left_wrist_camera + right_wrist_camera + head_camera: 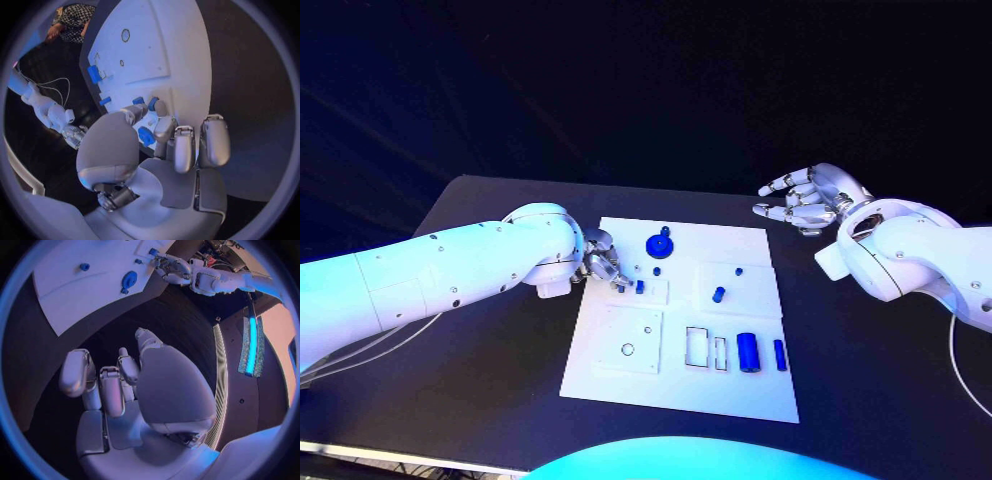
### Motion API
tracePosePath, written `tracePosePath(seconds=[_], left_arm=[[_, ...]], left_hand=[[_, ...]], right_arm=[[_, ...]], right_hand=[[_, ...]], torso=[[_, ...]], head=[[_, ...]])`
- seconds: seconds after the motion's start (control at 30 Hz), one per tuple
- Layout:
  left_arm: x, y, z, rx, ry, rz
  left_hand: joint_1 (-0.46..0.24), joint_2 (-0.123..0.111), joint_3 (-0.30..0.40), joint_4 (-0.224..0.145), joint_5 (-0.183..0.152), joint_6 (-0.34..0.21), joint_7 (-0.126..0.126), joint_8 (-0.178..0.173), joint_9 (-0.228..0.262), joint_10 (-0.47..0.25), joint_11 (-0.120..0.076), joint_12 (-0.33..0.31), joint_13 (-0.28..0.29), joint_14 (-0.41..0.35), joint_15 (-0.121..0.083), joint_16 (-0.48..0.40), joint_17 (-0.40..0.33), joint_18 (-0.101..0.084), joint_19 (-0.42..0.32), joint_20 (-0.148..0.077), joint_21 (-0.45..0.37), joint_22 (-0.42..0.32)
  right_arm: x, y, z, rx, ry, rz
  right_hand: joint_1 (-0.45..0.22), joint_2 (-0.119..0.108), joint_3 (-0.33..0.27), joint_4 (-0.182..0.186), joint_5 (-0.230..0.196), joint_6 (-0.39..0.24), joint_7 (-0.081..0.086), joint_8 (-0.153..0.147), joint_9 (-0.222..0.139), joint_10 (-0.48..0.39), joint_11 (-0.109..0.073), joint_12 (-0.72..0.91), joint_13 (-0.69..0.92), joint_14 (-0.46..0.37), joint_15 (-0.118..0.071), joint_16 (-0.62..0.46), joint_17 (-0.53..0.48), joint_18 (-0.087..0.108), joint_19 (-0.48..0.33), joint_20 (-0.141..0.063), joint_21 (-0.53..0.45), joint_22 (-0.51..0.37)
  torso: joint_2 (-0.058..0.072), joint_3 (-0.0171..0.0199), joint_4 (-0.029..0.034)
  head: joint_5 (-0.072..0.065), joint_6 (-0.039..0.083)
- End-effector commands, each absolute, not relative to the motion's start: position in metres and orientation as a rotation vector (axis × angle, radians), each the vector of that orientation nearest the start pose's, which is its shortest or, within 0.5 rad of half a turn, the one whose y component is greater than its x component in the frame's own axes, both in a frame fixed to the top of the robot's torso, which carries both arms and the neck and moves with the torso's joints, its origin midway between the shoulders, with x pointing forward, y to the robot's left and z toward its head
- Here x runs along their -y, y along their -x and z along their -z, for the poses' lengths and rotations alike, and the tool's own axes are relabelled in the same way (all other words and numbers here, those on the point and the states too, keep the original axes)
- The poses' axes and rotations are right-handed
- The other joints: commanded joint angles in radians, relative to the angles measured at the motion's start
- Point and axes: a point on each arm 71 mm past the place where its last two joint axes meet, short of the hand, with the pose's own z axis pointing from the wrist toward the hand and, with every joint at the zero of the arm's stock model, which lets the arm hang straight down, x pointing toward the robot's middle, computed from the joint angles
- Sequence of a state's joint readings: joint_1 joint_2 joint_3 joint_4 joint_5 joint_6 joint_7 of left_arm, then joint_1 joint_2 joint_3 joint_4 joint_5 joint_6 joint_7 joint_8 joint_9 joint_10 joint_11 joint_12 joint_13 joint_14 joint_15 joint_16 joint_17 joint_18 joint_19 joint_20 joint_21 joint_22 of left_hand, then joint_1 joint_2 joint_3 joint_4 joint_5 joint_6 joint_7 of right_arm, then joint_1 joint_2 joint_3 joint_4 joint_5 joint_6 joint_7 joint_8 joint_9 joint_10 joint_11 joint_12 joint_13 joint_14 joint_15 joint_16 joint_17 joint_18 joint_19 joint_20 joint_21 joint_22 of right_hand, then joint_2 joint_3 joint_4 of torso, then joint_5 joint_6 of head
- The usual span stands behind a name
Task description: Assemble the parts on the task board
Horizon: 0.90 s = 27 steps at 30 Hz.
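Note:
The white task board [733,385] lies mid-table. My left hand [603,264] reaches over its left edge. Thumb and a fingertip [161,107] hover near a small blue part [152,103], which stands on a small raised plate [655,295] of the board. A round blue part [659,245] sits just beyond the hand. A blue peg [718,295] stands mid-board, and two blue cylinders [750,352] lie near the right edge. My right hand [802,202] hovers open off the board's far right corner, holding nothing. From the right wrist I see that hand [119,385], the board [75,295] and the round part [129,280].
A square plate with a small hole [629,340] and two rectangular slots [698,345] occupy the board's near half. Black table [877,400] surrounds the board. Cables [358,355] hang by my left arm.

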<state>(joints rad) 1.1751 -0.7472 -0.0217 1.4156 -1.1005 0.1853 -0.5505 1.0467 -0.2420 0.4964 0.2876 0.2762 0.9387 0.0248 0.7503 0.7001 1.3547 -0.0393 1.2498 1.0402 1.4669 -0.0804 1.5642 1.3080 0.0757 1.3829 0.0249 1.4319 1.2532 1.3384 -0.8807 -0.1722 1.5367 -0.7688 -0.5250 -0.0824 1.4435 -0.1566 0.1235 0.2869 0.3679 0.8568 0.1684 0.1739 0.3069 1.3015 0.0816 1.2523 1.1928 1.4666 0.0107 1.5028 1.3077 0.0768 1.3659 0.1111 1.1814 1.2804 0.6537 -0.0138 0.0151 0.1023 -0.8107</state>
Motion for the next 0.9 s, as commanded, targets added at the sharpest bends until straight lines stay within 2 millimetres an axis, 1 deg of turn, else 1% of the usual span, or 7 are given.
tracePosePath(seconds=[0.03,0.37,0.6,0.7,0.8,0.87,0.9], left_arm=[[-0.203,-0.487,0.244,-2.379,0.176,0.335],[-0.206,-0.488,0.241,-2.344,0.201,0.348],[-0.207,-0.490,0.232,-2.299,0.242,0.382],[-0.206,-0.492,0.227,-2.273,0.277,0.418],[-0.205,-0.494,0.222,-2.236,0.314,0.462],[-0.204,-0.495,0.220,-2.206,0.343,0.500],[-0.204,-0.496,0.218,-2.188,0.359,0.528]], left_hand=[[-0.007,-0.002,-0.012,0.001,-0.003,0.004,0.003,-0.003,-0.002,0.007,0.000,0.003,-0.003,0.103,-0.009,0.005,0.260,-0.007,0.006,-0.001,0.005,0.001],[-0.020,0.003,-0.047,0.004,-0.003,0.001,0.005,-0.003,-0.001,0.002,0.001,-0.004,-0.013,0.102,-0.008,0.003,0.256,-0.007,0.004,-0.001,0.003,-0.002],[-0.022,0.001,-0.076,0.004,-0.003,-0.013,0.008,-0.006,-0.001,-0.017,0.004,-0.024,-0.045,0.096,-0.008,-0.006,0.237,-0.006,0.002,-0.001,0.001,-0.006],[-0.026,0.006,-0.096,0.005,-0.003,-0.027,0.012,-0.009,-0.001,-0.036,0.007,-0.043,-0.074,0.092,-0.006,-0.013,0.221,-0.003,-0.005,0.001,-0.005,-0.017],[-0.024,0.018,-0.125,0.005,-0.002,-0.055,0.022,-0.019,-0.005,-0.081,0.015,-0.089,-0.144,0.087,0.000,-0.022,0.204,0.003,-0.024,0.006,-0.021,-0.047],[-0.024,0.024,-0.137,0.006,-0.002,-0.069,0.028,-0.027,-0.009,-0.100,0.021,-0.108,-0.172,0.085,0.004,-0.025,0.199,0.005,-0.031,0.009,-0.026,-0.057],[-0.022,0.029,-0.152,0.006,-0.003,-0.082,0.034,-0.033,-0.013,-0.126,0.027,-0.132,-0.209,0.076,0.010,-0.039,0.172,0.012,-0.051,0.013,-0.044,-0.091]], right_arm=[[0.234,-0.496,0.165,-1.629,-0.522,-0.825],[0.234,-0.496,0.165,-1.634,-0.520,-0.826],[0.234,-0.496,0.166,-1.639,-0.521,-0.823],[0.235,-0.496,0.166,-1.639,-0.522,-0.822],[0.235,-0.496,0.166,-1.639,-0.523,-0.821],[0.235,-0.497,0.166,-1.639,-0.523,-0.820],[0.235,-0.497,0.166,-1.639,-0.523,-0.820]], right_hand=[[-0.012,-0.003,0.009,0.001,0.006,0.004,-0.001,0.007,-0.002,-0.006,-0.002,-0.002,-0.002,0.060,-0.006,-0.007,0.084,0.016,-0.007,-0.002,-0.006,-0.002],[-0.013,-0.003,0.010,0.001,0.006,0.004,-0.001,0.007,-0.002,-0.006,-0.002,-0.002,-0.002,0.060,-0.006,-0.008,0.083,0.017,-0.009,-0.002,-0.008,-0.003],[-0.017,-0.004,0.010,0.003,0.005,0.003,-0.001,0.007,-0.003,-0.007,-0.002,-0.003,-0.004,0.059,-0.006,-0.009,0.081,0.017,-0.010,-0.002,-0.011,-0.005],[-0.017,-0.004,0.010,0.003,0.005,0.003,-0.001,0.007,-0.003,-0.007,-0.002,-0.003,-0.004,0.059,-0.006,-0.009,0.081,0.017,-0.010,-0.002,-0.011,-0.005],[-0.017,-0.004,0.010,0.003,0.005,0.003,-0.001,0.007,-0.003,-0.007,-0.002,-0.003,-0.004,0.059,-0.006,-0.009,0.081,0.017,-0.010,-0.002,-0.011,-0.005],[-0.017,-0.004,0.010,0.003,0.005,0.003,-0.001,0.007,-0.003,-0.007,-0.002,-0.003,-0.004,0.059,-0.006,-0.009,0.081,0.017,-0.010,-0.002,-0.011,-0.005],[-0.017,-0.004,0.010,0.003,0.005,0.003,-0.001,0.007,-0.003,-0.007,-0.002,-0.003,-0.004,0.059,-0.006,-0.009,0.081,0.017,-0.010,-0.002,-0.011,-0.005]], torso=[[0.000,-0.0001,-0.0005],[-0.001,0.0003,-0.0002],[-0.001,0.0011,-0.0009],[-0.001,0.0019,-0.0005],[-0.001,0.0021,0.0000],[0.000,0.0021,-0.0009],[0.000,0.0022,-0.0018]], head=[[0.000,-0.001],[-0.003,0.001],[-0.004,0.003],[-0.003,0.005],[-0.004,0.006],[-0.005,0.008],[-0.005,0.009]])
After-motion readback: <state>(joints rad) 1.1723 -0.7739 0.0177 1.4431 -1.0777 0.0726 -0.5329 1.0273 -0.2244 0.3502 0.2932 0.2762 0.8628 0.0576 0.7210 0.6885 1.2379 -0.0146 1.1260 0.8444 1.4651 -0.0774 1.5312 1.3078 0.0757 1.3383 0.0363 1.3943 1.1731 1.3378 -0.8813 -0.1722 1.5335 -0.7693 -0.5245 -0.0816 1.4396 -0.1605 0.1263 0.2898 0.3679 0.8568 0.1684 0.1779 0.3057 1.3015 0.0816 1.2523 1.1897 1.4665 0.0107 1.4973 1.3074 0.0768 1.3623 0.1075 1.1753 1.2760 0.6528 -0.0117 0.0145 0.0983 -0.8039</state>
